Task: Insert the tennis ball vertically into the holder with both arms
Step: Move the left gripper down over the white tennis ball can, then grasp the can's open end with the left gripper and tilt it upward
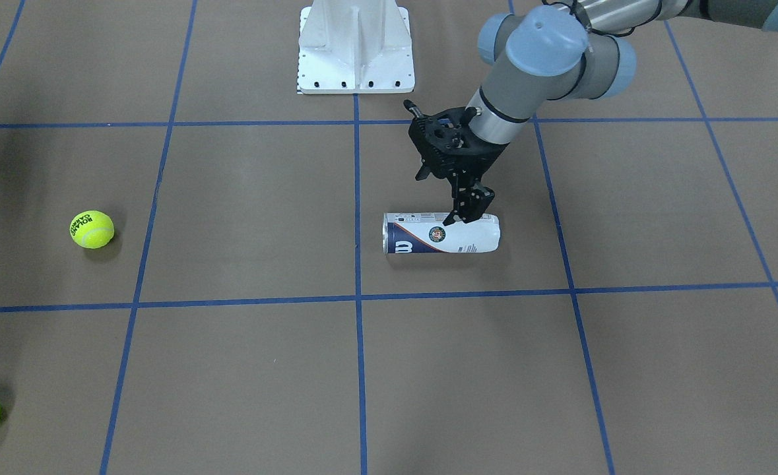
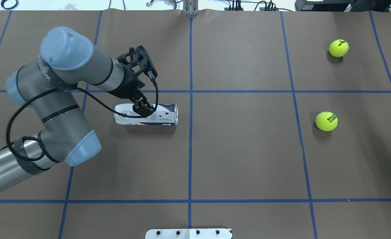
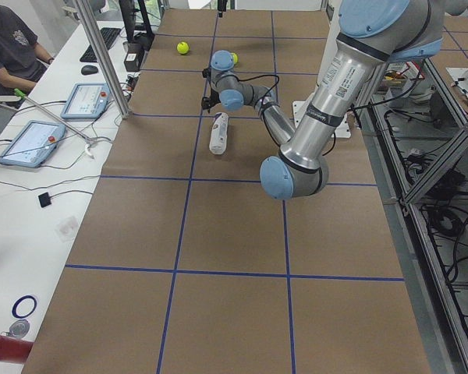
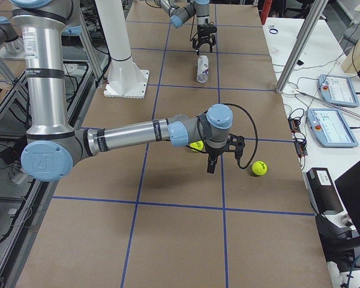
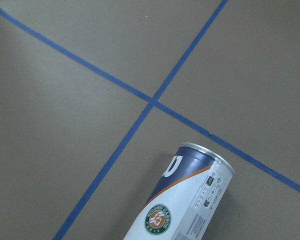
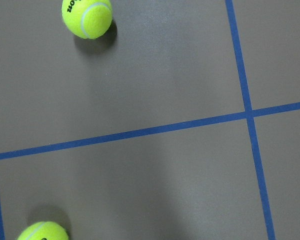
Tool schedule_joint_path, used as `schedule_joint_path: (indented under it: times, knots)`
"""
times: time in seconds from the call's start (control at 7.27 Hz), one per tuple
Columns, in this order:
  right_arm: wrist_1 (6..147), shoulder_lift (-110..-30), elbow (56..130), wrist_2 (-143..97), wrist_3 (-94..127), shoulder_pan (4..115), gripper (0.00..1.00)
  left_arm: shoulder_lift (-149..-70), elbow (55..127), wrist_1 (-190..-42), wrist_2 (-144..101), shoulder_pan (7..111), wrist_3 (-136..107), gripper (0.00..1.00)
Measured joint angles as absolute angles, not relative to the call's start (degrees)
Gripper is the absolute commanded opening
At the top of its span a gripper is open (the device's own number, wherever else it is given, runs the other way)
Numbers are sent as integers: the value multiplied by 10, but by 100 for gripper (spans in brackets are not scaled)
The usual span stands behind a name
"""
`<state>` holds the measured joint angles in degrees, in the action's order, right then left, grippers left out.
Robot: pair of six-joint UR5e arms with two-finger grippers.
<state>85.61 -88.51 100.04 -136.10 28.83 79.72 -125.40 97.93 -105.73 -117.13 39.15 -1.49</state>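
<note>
The holder [image 1: 454, 234] is a clear can with a white and navy label. It lies on its side on the brown table, also seen in the overhead view [image 2: 163, 117] and the left wrist view [image 5: 185, 210]. My left gripper [image 1: 469, 210] hangs just over the can's middle, pointing down, and looks open and empty [image 2: 144, 109]. Two yellow tennis balls [image 2: 338, 48] [image 2: 326, 121] lie far off on the table's right side. My right gripper [image 4: 210, 167] hovers between them, in view only from the side, and it is open. The right wrist view shows both balls [image 6: 87, 17] [image 6: 42, 232].
The white metal pedestal base [image 1: 356, 53] stands at the robot's edge of the table. Blue tape lines [image 1: 357, 300] cross the brown surface. Tablets and an operator [image 3: 12, 47] are at a side desk beyond the table's far edge.
</note>
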Motion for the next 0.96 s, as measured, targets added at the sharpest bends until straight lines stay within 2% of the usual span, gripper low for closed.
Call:
schedule_joint_path:
  times: [0.14, 0.28, 0.41, 0.55, 0.69, 0.96]
  knots:
    - [856, -886, 1001, -1362, 288, 797, 99, -1280, 962, -1031, -1168, 384, 16, 95]
    - [856, -886, 1001, -1363, 288, 797, 99, -1292, 953, -1020, -1162, 379, 29, 77]
    - [856, -887, 1001, -1363, 288, 797, 99, -1296, 950, -1015, -1156, 376, 33, 71]
    - [856, -887, 1001, -1364, 288, 797, 99, -1297, 948, -1012, -1149, 375, 35, 76]
    - [856, -887, 1001, -1364, 288, 797, 99, -1297, 947, -1011, -1140, 374, 37, 94]
    - [856, -887, 1001, -1364, 288, 797, 99, -1301, 936, -1012, -1129, 367, 54, 98]
